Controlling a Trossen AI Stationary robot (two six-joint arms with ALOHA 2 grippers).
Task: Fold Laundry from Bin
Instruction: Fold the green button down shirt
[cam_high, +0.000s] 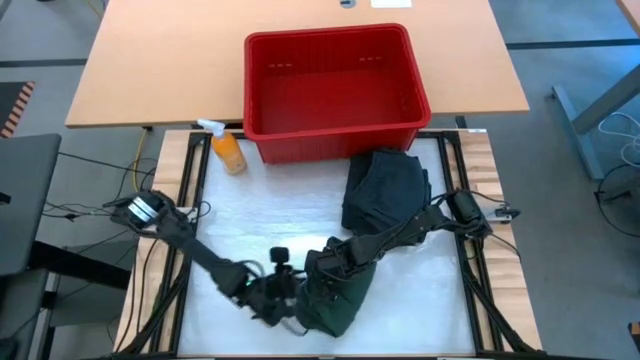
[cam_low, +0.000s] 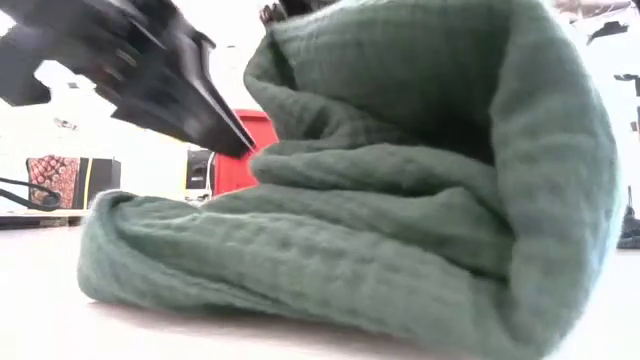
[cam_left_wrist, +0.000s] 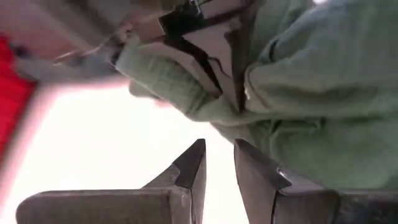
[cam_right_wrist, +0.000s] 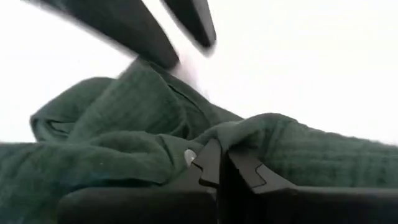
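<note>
the green garment (cam_high: 335, 295) is seen bunched in a thick fold at the near edge of the white work surface (cam_high: 270, 215), one side drawn up into a tall hump in the low view. the right gripper (cam_right_wrist: 222, 163) is pressed into it from the right with its fingers closed, a ridge of the cloth pinched between them. just beside the garment's left edge, the left gripper (cam_left_wrist: 219, 163) is held low over the surface, its fingers a narrow gap apart with nothing between them. farther back, right of centre, a second dark garment (cam_high: 385, 190) is laid in a folded pile. beyond it the red bin (cam_high: 335, 92) is set at the far edge, with no cloth seen inside it. an orange spray bottle (cam_high: 226, 147) stands by the bin's left front corner.
</note>
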